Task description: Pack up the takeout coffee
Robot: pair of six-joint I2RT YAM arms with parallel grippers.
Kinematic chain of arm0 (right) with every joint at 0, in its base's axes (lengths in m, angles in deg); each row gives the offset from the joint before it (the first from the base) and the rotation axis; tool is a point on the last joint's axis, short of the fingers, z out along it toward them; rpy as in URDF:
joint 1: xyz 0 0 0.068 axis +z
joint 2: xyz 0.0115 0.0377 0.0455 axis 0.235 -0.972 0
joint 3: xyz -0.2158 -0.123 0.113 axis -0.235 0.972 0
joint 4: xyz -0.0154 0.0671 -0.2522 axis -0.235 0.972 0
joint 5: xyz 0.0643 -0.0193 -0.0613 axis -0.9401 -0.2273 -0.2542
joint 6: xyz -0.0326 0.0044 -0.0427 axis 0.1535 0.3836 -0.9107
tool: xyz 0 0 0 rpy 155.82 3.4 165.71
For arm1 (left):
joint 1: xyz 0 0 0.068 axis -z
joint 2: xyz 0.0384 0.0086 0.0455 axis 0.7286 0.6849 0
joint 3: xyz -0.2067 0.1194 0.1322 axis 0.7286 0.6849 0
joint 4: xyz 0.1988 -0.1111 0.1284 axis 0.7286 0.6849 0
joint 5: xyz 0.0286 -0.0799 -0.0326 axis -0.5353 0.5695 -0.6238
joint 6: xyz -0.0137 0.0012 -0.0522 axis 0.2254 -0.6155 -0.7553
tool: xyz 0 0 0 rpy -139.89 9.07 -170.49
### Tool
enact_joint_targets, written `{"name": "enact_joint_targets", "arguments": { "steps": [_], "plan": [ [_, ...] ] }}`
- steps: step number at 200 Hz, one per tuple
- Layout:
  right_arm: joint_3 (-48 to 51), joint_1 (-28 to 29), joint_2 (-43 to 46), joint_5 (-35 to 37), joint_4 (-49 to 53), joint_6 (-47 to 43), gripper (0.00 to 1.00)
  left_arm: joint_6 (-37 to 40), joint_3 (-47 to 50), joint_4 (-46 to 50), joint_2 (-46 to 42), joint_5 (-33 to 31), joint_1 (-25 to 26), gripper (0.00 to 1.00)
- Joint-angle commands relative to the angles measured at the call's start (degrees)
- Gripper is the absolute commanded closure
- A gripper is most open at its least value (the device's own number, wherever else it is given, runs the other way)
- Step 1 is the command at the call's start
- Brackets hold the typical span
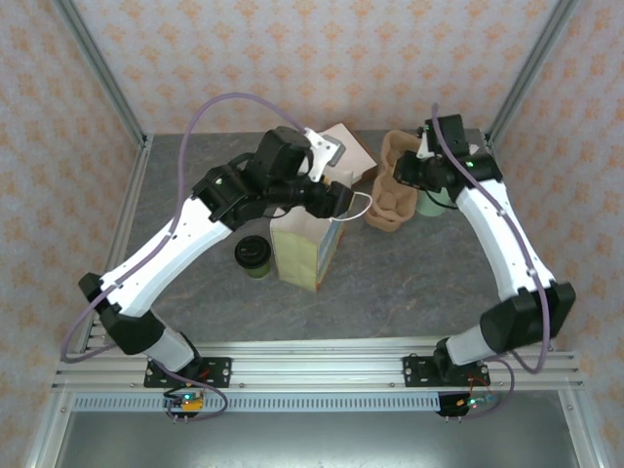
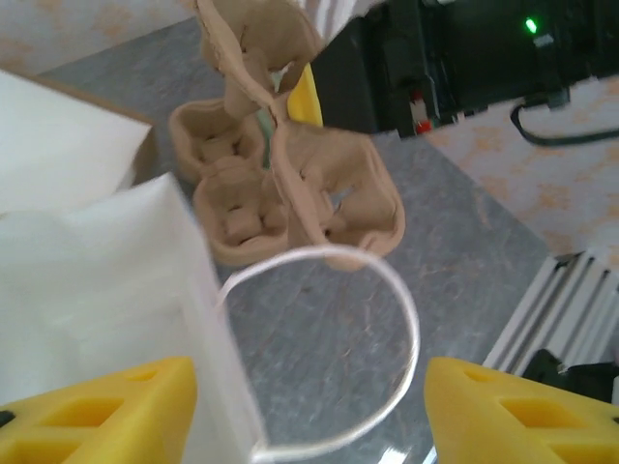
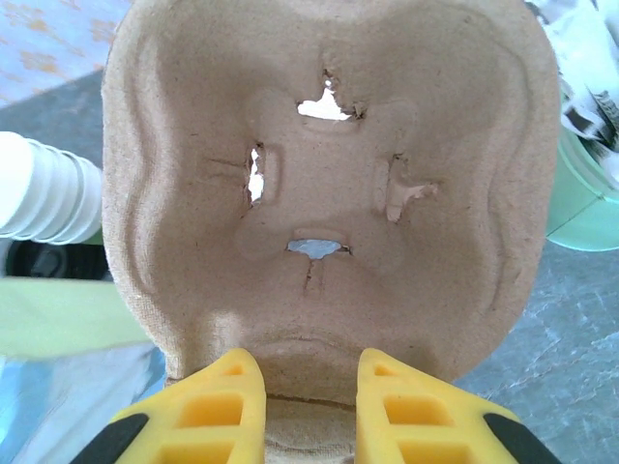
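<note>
The takeout coffee (image 1: 253,255), a small cup with a black lid, stands on the table just left of the upright paper bag (image 1: 304,249). My left gripper (image 1: 341,200) hovers at the bag's top right edge. In the left wrist view it (image 2: 309,416) is open, its yellow fingers (image 2: 97,411) set either side of the bag's white handle loop (image 2: 406,319) without touching it. My right gripper (image 1: 411,175) is shut on the rim of a brown pulp cup carrier (image 1: 390,185), which hangs tilted from its fingers (image 3: 208,406); the carrier's hollow inside faces the right wrist camera.
A white box (image 1: 343,146) sits behind the bag at the back. A mint-green container (image 1: 434,203) stands right of the carrier, also seen as a mint-green container (image 3: 580,203) beside it. A stack of white cups (image 3: 39,188) shows left of the carrier. Frame posts and patterned walls enclose the table.
</note>
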Motion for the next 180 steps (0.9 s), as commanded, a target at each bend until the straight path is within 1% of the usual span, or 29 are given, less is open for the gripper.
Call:
{"name": "enact_joint_targets", "arguments": {
  "steps": [1, 18, 44, 60, 81, 109, 151, 180],
  "plan": [
    [4.3, -2.6, 5.2, -6.7, -5.4, 3.3, 0.79, -0.1, -6.7, 0.0, 4.6, 5.5, -0.6, 0.36],
    [7.8, -5.2, 8.4, -9.9, -8.4, 5.2, 0.79, 0.2, -12.9, 2.0, 9.7, 7.6, -0.6, 0.37],
    [11.7, -7.4, 10.9, -13.6, -12.7, 7.5, 0.80, 1.4, -26.4, 8.0, 19.8, 9.6, -0.6, 0.37],
    [12.7, -7.9, 10.9, -14.0, -13.6, 8.0, 0.79, 1.7, -33.8, 10.9, 25.8, 9.2, -0.8, 0.37],
    [13.7, -8.0, 10.8, -14.1, -15.0, 8.7, 0.79, 0.2, -41.5, 13.9, 31.9, 12.4, -2.4, 0.39],
    [14.4, -8.1, 10.2, -13.8, -15.9, 8.9, 0.79, -1.5, -42.4, 12.2, 34.4, 15.6, -4.0, 0.41],
    [14.4, -8.1, 10.1, -13.2, -16.0, 8.8, 0.79, -1.7, -42.3, 12.3, 35.9, 17.0, -5.3, 0.45],
    [14.6, -8.1, 9.9, -13.4, -16.4, 9.0, 0.79, -1.8, -42.2, 12.0, 36.6, 18.4, -5.6, 0.47]
  ]
}}
